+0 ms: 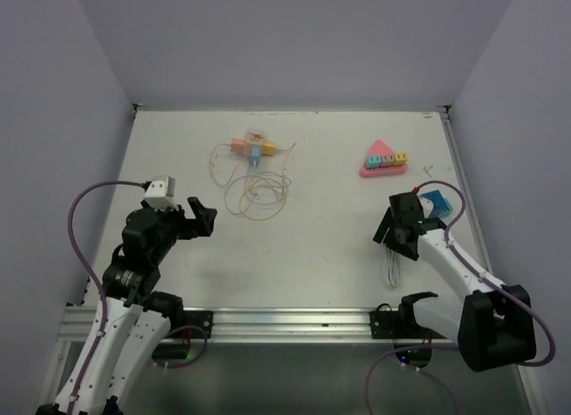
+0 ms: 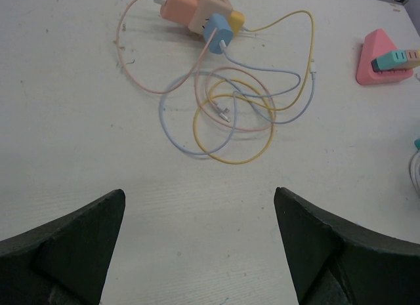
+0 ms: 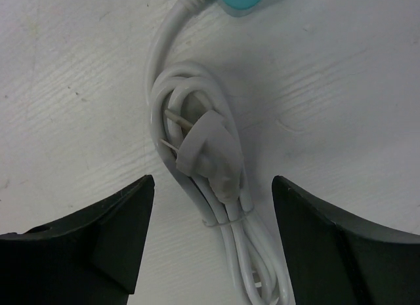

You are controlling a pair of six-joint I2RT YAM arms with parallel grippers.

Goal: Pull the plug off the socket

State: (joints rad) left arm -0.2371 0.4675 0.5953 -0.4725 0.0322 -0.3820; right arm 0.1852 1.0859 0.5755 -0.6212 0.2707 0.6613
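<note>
Scuffed white table (image 1: 312,254) — lilac walls (image 1: 294,40), pastel socket (image 1: 243,147) far-side

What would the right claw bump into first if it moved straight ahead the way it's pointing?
Probably the white two-pronged plug lying on its bundled white cable, centred between the open fingers of the right gripper. I cannot tell how far off it is.
</note>
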